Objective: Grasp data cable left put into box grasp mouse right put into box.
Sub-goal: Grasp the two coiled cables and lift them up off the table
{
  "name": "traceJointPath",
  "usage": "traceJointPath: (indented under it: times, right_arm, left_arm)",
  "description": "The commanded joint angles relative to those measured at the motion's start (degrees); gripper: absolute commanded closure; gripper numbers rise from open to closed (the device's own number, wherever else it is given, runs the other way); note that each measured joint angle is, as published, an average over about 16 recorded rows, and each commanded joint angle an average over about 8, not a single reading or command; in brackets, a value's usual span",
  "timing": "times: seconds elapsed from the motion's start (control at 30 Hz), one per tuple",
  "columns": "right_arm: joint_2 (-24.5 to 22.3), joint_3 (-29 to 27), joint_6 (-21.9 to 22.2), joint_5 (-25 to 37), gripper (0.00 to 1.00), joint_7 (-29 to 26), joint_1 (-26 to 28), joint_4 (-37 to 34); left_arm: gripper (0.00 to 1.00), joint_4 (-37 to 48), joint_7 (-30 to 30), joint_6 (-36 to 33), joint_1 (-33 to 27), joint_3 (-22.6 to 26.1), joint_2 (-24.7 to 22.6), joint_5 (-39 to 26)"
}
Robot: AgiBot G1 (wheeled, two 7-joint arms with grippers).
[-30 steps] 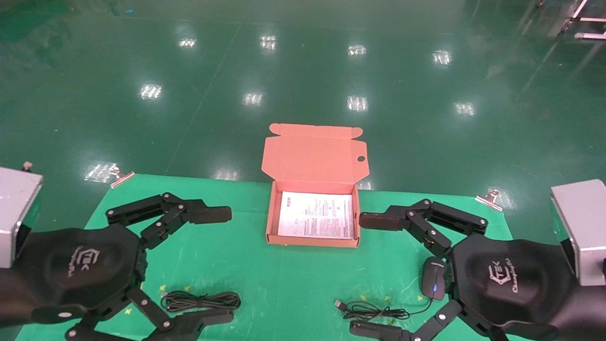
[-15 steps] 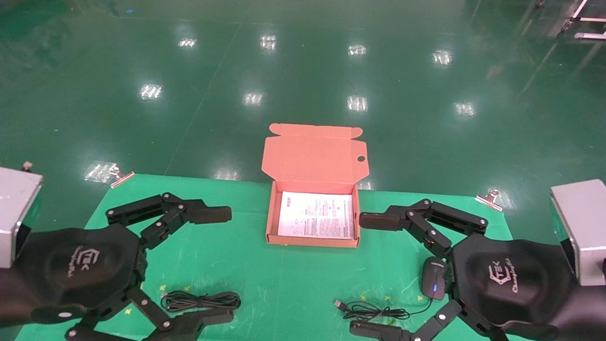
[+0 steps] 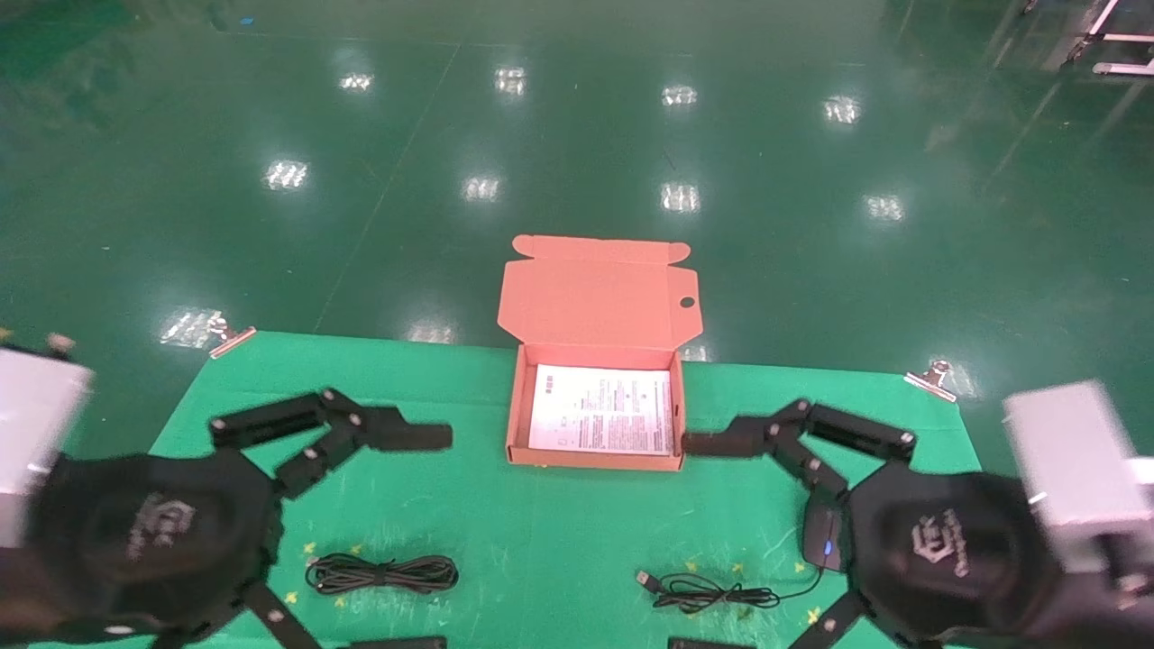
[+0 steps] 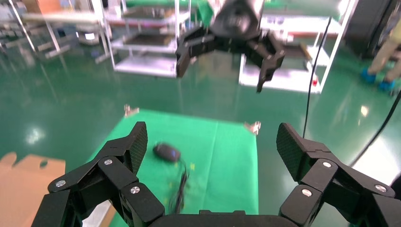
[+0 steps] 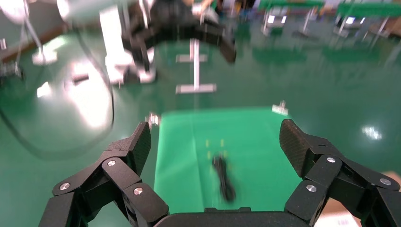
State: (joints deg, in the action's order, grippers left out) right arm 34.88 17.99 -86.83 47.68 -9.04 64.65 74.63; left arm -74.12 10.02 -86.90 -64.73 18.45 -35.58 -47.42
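The box sits at the middle of the counter, toward its far edge. It is a flat salmon-orange cardboard mailer, its hinged lid with tabs standing open at the back, and a white printed sheet lies flat on its bottom.

The data cable lies on the green cover of the counter, nearer the robot and to the left of the box, well apart from it. It is a thin black cable gathered into a long, narrow looped bundle pinched at the middle, with a small plug end at its left.

The mouse rests on the counter to the right of the box, a small black oval with a blue light at its wheel, partly hidden by the right arm's housing. Its thin black cord trails leftward in loose loops and ends in a USB plug.

The left gripper hovers over the left part of the counter, jaws spread wide and holding nothing; the data cable lies between its two fingers as seen from the head. The right gripper hovers over the right part, jaws likewise wide apart and empty, its far fingertip just beside the box's near right corner.
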Motion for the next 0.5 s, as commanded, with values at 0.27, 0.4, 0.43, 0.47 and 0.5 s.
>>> traceJointPath:
  times: [0.27, 0.4, 0.43, 0.47, 0.5]
  right_arm:
    - [1.4, 6.3, -2.6, 13.6, 0.0, 3.9, 8.2, 2.0]
    - [2.9, 11.5, -3.2, 21.3, 0.0, 7.4, 13.3, 2.5]
    - [3.3, 12.9, -3.2, 23.1, 0.0, 8.2, 14.5, 2.5]
    - [3.6, 14.3, -3.2, 24.7, 0.0, 9.0, 15.6, 2.5]
    - [4.0, 15.6, -3.2, 26.4, 0.0, 9.7, 16.7, 2.6]
  left_arm:
    - [0.0, -0.4, -1.4, -1.9, -7.0, 5.6, -2.0, -12.3]
    - [0.0, -0.9, -1.8, -2.0, -10.0, 8.8, -3.4, -18.8]
    - [0.0, -1.1, -1.9, -2.0, -10.7, 9.6, -3.8, -20.4]
    - [0.0, -1.2, -2.0, -1.9, -11.3, 10.4, -4.1, -22.0]
    - [0.0, -1.4, -2.2, -1.8, -11.9, 11.1, -4.5, -23.6]
